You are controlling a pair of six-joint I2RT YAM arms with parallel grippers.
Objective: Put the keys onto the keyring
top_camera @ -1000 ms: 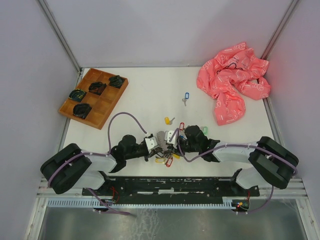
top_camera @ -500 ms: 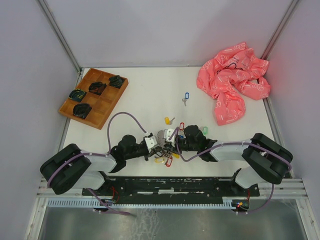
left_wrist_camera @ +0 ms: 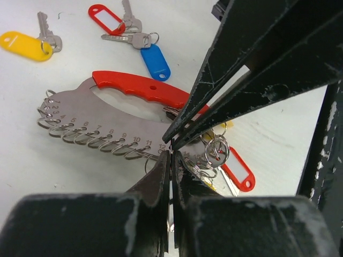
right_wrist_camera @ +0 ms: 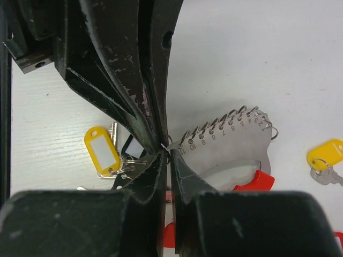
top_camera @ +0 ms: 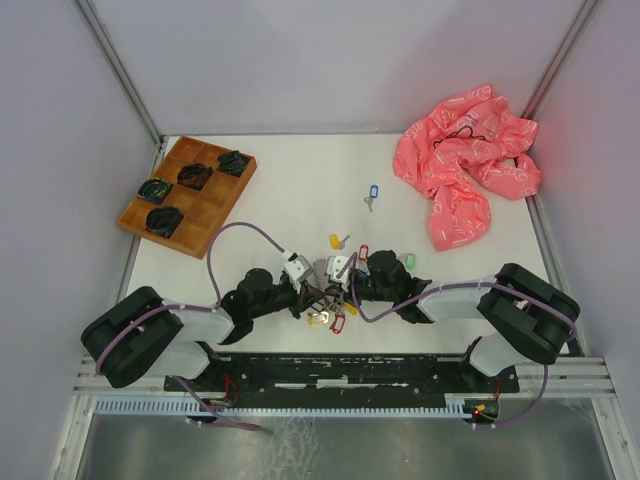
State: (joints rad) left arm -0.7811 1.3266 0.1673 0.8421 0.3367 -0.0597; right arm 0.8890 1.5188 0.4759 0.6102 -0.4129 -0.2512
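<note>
**Both grippers pinched tip to tip at the edge of the keyring**

The keyring [left_wrist_camera: 102, 120] is a flat silvery plate. It has a row of small wire loops along one curved edge, each under a stamped number, and a curved red piece [left_wrist_camera: 144, 88] along the other side. It lies flat on the table, directly at the fingertips of both arms.

The left gripper [left_wrist_camera: 171, 155] has its fingers pressed fully together, with the tips at the plate's edge by the highest numbers. I cannot tell whether a wire is caught between them. The right gripper [right_wrist_camera: 168, 154] meets it from the opposite side. Only a thin slit shows between its fingers, and I see nothing clearly inside.

I count eight keys. Beyond the fingertips lie:
- a yellow-tagged key [top_camera: 336, 241];
- a red-tagged key [top_camera: 363, 252];
- a blue-tagged key [left_wrist_camera: 155, 60], just beside the plate;
- a green-tagged key [top_camera: 408, 260], beyond the right fingers;
- a second blue key [top_camera: 372, 192], well apart and further out.

On the near side of the fingers, two yellow tags [right_wrist_camera: 102, 151] and one red tag [left_wrist_camera: 238, 171] sit among a small cluster of rings.

The table [top_camera: 290, 190] is white. Far to the left of the left fingers stands one wooden tray [top_camera: 208, 205] holding four dark coiled items [top_camera: 195, 175]. Far out to the right of the right fingers lies one crumpled pink sheet [top_camera: 465, 165]. Pale walls [top_camera: 320, 60] close the space on three sides.
</note>
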